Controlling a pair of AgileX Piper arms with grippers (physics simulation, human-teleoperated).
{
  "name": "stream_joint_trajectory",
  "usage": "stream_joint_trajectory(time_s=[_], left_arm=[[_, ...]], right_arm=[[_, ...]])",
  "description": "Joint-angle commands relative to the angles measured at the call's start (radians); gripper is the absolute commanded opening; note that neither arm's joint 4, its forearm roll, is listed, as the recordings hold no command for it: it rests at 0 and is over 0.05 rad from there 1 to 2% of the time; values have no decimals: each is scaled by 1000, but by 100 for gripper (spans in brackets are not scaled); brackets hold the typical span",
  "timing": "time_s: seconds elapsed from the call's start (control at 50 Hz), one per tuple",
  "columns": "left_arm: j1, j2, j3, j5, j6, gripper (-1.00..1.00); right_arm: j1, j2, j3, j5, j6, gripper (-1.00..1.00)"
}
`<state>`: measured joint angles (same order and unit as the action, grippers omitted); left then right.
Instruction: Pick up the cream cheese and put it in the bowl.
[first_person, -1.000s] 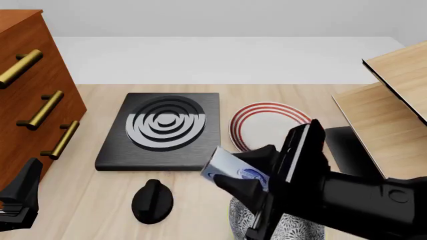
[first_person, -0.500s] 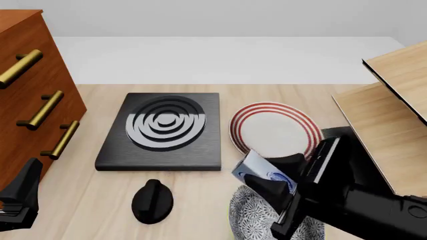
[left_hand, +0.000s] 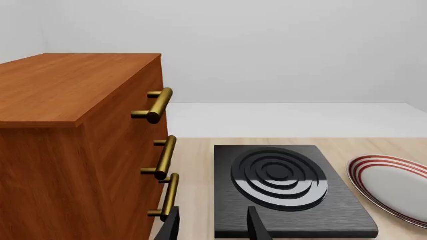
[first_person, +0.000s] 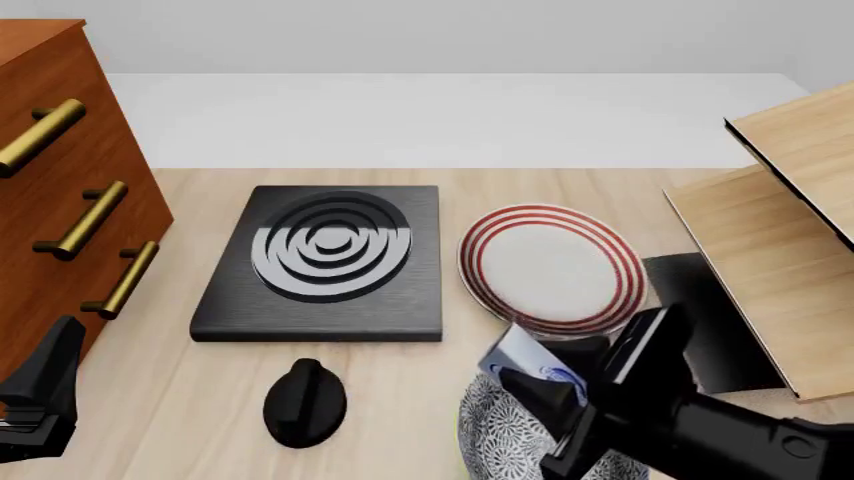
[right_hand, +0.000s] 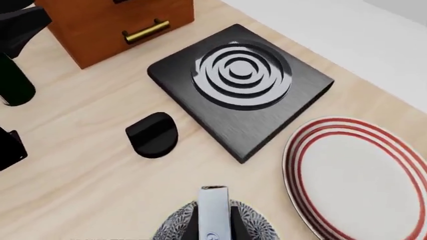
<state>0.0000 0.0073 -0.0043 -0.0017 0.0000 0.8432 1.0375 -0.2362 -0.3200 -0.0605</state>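
Note:
The cream cheese (first_person: 518, 353), a small pale silver-blue box with a blue logo, is held tilted in my right gripper (first_person: 545, 372), which is shut on it. It hangs just above the far rim of the speckled bowl (first_person: 505, 432) at the table's near edge. In the right wrist view the cream cheese (right_hand: 214, 210) stands edge-on between the fingers (right_hand: 237, 224), with the bowl (right_hand: 175, 227) under it. My left gripper (first_person: 40, 400) rests low at the near left, and in the left wrist view that gripper (left_hand: 213, 230) is open and holds nothing.
A white plate with red rings (first_person: 554, 265) lies just beyond the bowl. A black stove plate (first_person: 327, 255) lies at centre and a black knob (first_person: 304, 400) sits left of the bowl. A wooden drawer cabinet (first_person: 60, 190) stands at left, and wooden shelf boards (first_person: 774, 240) at right.
My right gripper has carried the cream cheese rightward and lower toward the near edge, over the bowl. The left arm has not moved.

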Motion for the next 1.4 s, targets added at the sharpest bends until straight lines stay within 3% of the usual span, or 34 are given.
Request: stream_joint_trajectory(time_s=[0.02, 0.34, 1.22, 1.24, 1.4], left_arm=[[0, 0, 0, 0, 0, 100], [0, 0, 0, 0, 0, 100], [0, 0, 0, 0, 0, 100], [0, 0, 0, 0, 0, 100], [0, 0, 0, 0, 0, 100]], right_arm=[[-7, 56, 27, -70, 63, -100], [-8, 127, 59, -153, 83, -100], [-4, 170, 78, -198, 98, -100], [-5, 169, 78, -198, 99, 100], [-3, 161, 76, -191, 100, 100]])
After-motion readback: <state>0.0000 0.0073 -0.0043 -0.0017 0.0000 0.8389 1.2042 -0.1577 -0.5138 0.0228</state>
